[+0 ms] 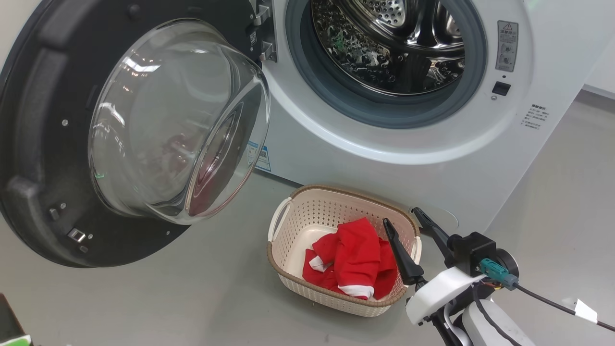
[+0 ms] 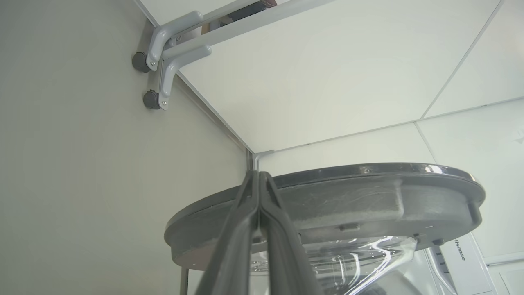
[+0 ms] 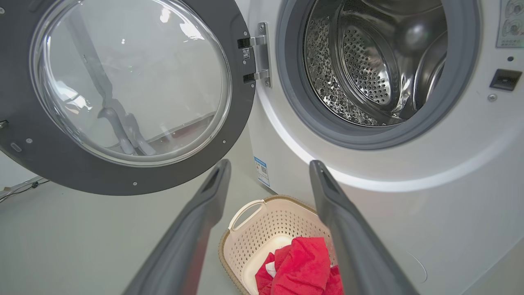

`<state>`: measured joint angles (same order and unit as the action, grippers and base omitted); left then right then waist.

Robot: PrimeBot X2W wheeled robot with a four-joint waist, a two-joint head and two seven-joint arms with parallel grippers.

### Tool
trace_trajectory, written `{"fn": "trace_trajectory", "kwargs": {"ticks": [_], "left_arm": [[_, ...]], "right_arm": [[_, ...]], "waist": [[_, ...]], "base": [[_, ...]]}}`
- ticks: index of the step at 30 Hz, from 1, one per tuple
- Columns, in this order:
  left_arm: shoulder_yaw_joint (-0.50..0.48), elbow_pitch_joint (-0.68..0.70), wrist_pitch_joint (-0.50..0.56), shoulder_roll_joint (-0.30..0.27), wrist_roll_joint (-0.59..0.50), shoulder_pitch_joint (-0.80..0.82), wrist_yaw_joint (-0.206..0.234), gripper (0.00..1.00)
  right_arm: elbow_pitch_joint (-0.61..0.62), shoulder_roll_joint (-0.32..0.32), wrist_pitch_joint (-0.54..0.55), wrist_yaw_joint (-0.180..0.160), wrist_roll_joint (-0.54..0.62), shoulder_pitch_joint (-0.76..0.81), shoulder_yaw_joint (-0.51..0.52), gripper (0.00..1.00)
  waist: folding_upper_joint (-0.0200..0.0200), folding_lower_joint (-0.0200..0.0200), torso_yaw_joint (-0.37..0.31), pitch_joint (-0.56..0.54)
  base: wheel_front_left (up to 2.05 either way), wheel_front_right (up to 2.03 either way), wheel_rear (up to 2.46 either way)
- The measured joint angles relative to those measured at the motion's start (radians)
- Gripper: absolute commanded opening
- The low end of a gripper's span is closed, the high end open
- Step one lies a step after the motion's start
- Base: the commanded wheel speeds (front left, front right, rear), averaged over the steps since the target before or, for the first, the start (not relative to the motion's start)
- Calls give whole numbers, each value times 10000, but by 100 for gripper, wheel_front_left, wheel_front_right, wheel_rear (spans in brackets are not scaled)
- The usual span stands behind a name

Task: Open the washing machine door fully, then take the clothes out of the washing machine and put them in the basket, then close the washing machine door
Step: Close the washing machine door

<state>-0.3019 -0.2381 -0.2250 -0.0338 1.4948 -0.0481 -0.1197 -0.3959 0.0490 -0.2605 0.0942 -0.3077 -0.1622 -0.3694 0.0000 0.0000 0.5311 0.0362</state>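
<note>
The washing machine (image 1: 336,158) stands with its steel drum (image 1: 384,48) showing no clothes. Its door (image 1: 43,120) is swung wide to the left, glass bowl facing me. On the floor in front sits the basket (image 1: 298,226) with the red clothes (image 1: 353,259) piled inside. My right gripper (image 1: 401,216) hangs open just above the basket's right rim, nothing between its fingers. From the right wrist I look past the right gripper (image 3: 270,164) at the basket (image 3: 245,246), the clothes (image 3: 299,266) and the door (image 3: 61,172). My left gripper (image 2: 258,174) is shut, empty, its tips at the door's (image 2: 368,200) black rim.
Grey floor (image 1: 168,298) spreads left of the basket, under the open door. Grey brackets with castors (image 2: 163,61) sit at the foot of a white panel wall in the left wrist view. A dark box corner (image 1: 9,327) shows at the head view's lower left.
</note>
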Motion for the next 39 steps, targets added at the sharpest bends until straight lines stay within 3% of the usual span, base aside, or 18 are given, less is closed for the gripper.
{"fn": "trace_trajectory", "kwargs": {"ticks": [12,23,28,39], "left_arm": [[-395,-178,838,-1181,387,1146,0,0],[-405,-897,1756,-1747,1081,2276,12,0],[-378,-1338,2092,-2019,1164,2661,240,0],[-201,-2006,2903,-2105,1753,3467,541,0]], "right_arm": [[31,0,0,-104,-2,4,119,100],[180,0,0,-267,-2,23,359,100],[232,-2,0,-278,0,39,439,100],[293,0,0,-349,4,78,566,100]], "waist": [[0,0,-54,76],[0,0,-89,225],[0,0,-98,309],[0,0,-107,435]], "base": [[0,0,0],[0,0,0],[0,0,0],[0,0,0]]}}
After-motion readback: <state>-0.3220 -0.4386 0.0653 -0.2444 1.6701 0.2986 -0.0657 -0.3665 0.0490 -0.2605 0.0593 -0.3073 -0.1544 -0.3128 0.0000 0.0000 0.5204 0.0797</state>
